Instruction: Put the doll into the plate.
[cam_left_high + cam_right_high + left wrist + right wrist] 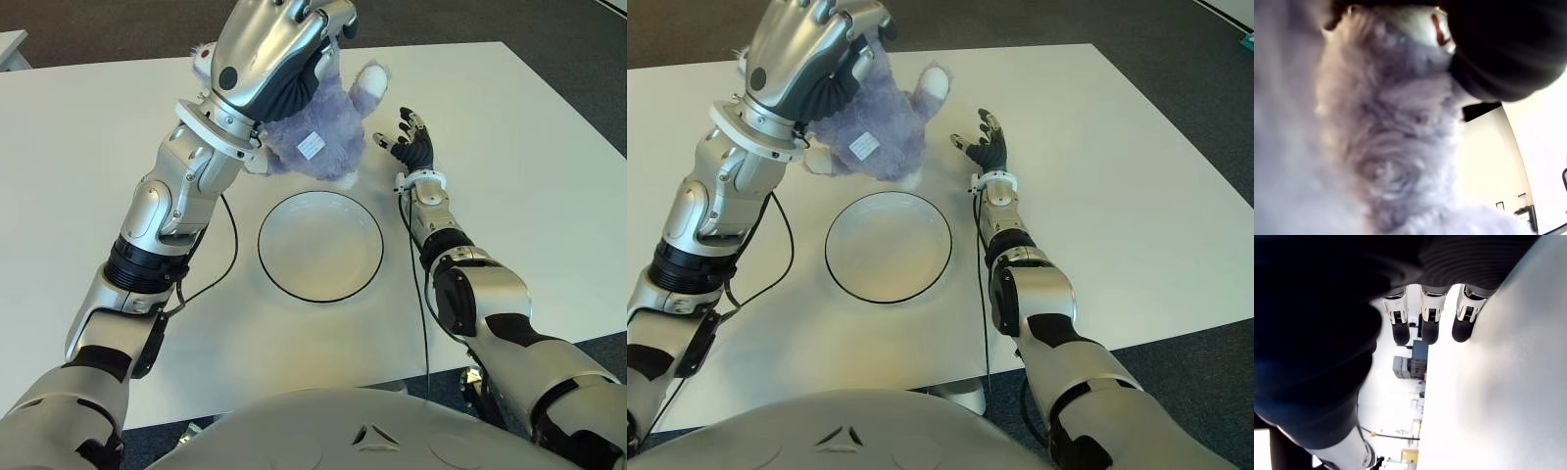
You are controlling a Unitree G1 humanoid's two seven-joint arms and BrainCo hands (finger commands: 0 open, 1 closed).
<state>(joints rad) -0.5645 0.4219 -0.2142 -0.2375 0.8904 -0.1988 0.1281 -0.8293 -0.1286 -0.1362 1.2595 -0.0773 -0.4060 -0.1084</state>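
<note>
Purple plush filled the left hand (pixel 279 54): its fingers were curled over the doll (pixel 318 132) and gripped it, holding it raised above the white table (pixel 529 176), just beyond the far edge of the plate (pixel 320 246). The doll's lower end hung over the plate's far rim, though whether it touched could not be told. A small white tag (pixel 311 145) showed on the doll's body, and one pale-tipped limb stuck out toward the right. In the left wrist view the fur crowded almost the whole frame, pressed close against the dark palm.

White and round with a thin dark rim, the plate lay at the middle of the table with nothing in it, between the two arms.

Off to the right of the plate, near its far side, the right hand (pixel 411 140) was held palm facing left with its fingers (pixel 1430 328) spread straight and apart, holding nothing. A black cable (pixel 227 245) ran along the left arm beside the plate.
</note>
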